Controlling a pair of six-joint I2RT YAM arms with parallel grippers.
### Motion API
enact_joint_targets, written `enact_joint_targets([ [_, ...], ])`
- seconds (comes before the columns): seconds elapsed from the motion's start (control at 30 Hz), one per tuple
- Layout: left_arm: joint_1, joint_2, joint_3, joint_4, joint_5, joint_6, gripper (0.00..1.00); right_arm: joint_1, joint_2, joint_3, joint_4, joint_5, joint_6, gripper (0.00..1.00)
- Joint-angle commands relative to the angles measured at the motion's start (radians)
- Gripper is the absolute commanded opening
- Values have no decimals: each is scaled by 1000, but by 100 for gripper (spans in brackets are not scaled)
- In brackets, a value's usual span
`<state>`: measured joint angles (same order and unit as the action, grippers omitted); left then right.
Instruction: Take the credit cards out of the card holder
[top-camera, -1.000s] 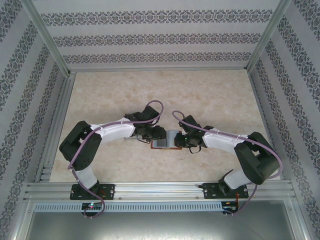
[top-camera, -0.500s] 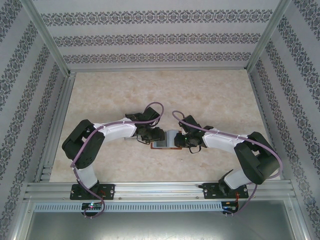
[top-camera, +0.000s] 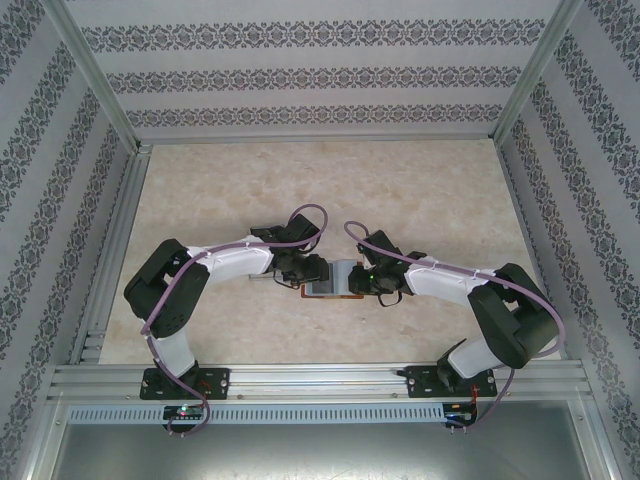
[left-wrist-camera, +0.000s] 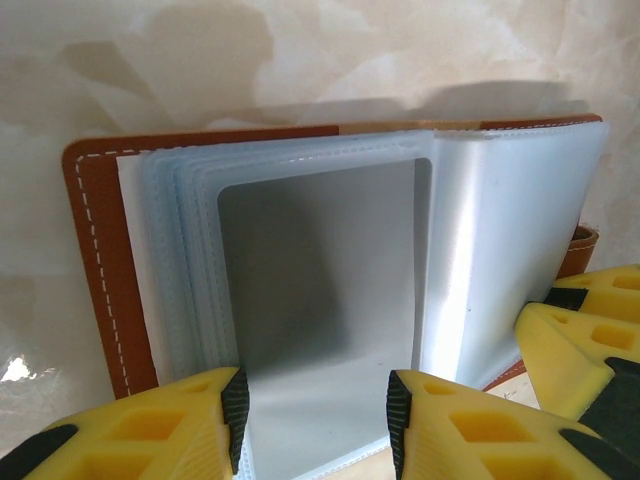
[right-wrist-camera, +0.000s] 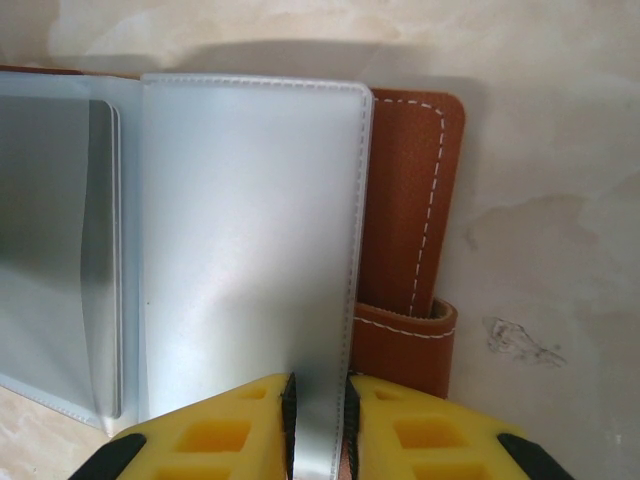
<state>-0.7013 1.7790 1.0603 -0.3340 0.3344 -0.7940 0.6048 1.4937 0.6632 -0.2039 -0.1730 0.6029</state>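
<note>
**right pins a sleeve back, left lines up on the card**

the card holder (top-camera: 333, 284) lies spread open on the marbled table (top-camera: 430, 190), between the two arms, brown leather down and its fan of clear plastic sleeves (left-wrist-camera: 175, 260) facing up. over on the right wrist view, the right gripper (right-wrist-camera: 318, 405) is at the near edge of one frosted sleeve page (right-wrist-camera: 250, 230), part shut with a small gap still between its fingers. the snap tab (right-wrist-camera: 405, 345) lies just beside it.

now the left gripper (left-wrist-camera: 315, 410): jaws apart, one on either side of the near edge of the top pocket (left-wrist-camera: 425, 250), gripping nothing as far as this view tells. inside that pocket sits a credit card (left-wrist-camera: 320, 290), a flat grey rectangle showing through the plastic. whether the sleeves underneath hold more cannot be told.

as for handling, the card looks light, stiff and slick, so it should slide freely once it starts. the sleeves look soft and floppy, and the whole holder seems light enough to drag or lift along with the card unless it is held down. the likely hold is a flat pinch on the card's near edge, pulling in line with the sleeve. the risk is catching plastic together with the card.
</note>
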Motion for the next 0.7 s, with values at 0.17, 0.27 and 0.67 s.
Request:
enact_joint_targets([
  [0.17,-13,-65,-36,-20,-55,-13,45,12,33,-16,-20,0,14,25],
  [0.27,-14,-49,-31,-25,-37,-10,45,14,34,-15,-20,1,15,25],
  [0.67,-14,6,-18,4,31,0,44,22,36,-7,-23,6,18,25],
])
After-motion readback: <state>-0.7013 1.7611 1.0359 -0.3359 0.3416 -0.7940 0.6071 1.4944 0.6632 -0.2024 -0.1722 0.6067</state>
